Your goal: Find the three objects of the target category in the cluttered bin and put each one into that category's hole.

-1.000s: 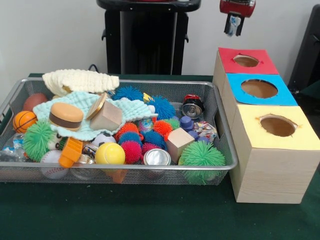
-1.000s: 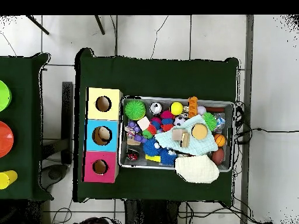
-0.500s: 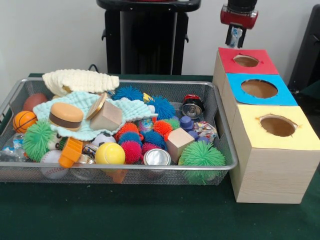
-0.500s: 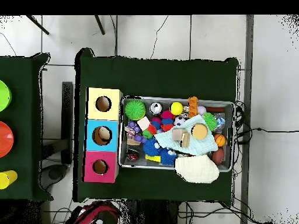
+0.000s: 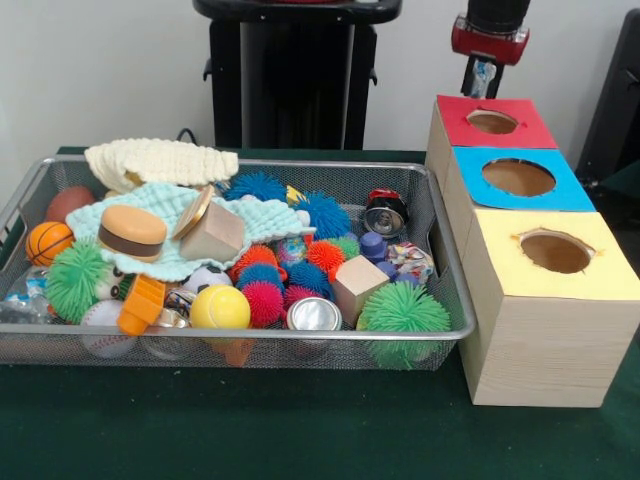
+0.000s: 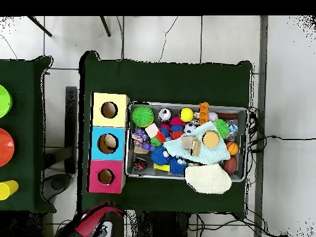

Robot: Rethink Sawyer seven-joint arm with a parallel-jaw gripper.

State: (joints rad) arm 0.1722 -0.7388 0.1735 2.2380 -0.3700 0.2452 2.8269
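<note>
A wire mesh bin point(image 5: 448, 262) holds a jumble: spiky balls such as a green one point(image 5: 403, 308), a crushed can point(image 5: 385, 214), an upright can point(image 5: 314, 315), a wooden block point(image 5: 359, 285), a toy burger point(image 5: 132, 231) and a yellow ball point(image 5: 220, 307). Beside it stand three wooden boxes with a red-topped hole point(image 5: 492, 122), a blue-topped hole point(image 5: 518, 177) and a yellow-topped hole point(image 5: 555, 251). My gripper point(image 5: 482, 78) hangs just above and behind the red box, something pale blue-white at its tip. The arm point(image 6: 97, 222) shows at the overhead view's bottom edge, near the red box point(image 6: 105, 176).
A mint cloth point(image 5: 255, 222) and a cream cloth point(image 5: 160, 160) cover part of the bin point(image 6: 185, 105). Sports balls lie at its left end, among them a basketball point(image 5: 47, 240). A side table with coloured dishes point(image 6: 5, 145) stands apart.
The gripper has come down and shifted right toward the red box. In the overhead view more of the arm has entered from the bottom edge. The bin's contents have not moved.
</note>
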